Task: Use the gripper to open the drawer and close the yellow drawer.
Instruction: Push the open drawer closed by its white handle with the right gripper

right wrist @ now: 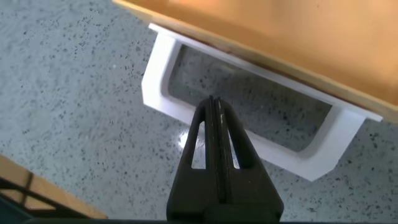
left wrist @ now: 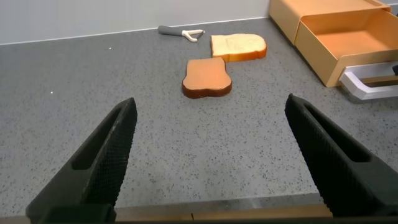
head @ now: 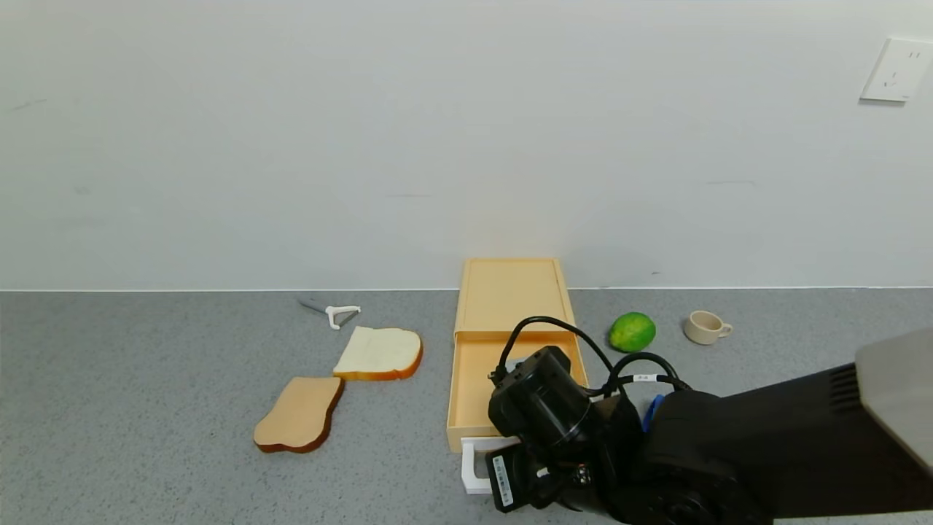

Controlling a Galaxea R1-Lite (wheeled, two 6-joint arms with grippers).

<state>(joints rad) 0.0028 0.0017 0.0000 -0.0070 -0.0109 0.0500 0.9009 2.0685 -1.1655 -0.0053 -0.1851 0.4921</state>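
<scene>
The pale yellow drawer (head: 477, 379) stands pulled out of its low box (head: 508, 290), its tray empty. Its white loop handle (head: 472, 474) points toward me. My right gripper (right wrist: 214, 101) is shut, the two fingers pressed flat together. They cross the handle's front bar (right wrist: 273, 149) and the tips lie within the loop, holding nothing between them. In the head view the black wrist body (head: 554, 423) hides the fingers. My left gripper (left wrist: 210, 106) is open and empty over bare counter to the left; the drawer (left wrist: 348, 37) shows far off in its view.
Two bread slices (head: 379, 354) (head: 300, 414) lie left of the drawer, with a white peeler (head: 337, 313) behind them. A green lime (head: 632, 332) and a small cream cup (head: 705, 327) sit right of the box. The wall stands just behind.
</scene>
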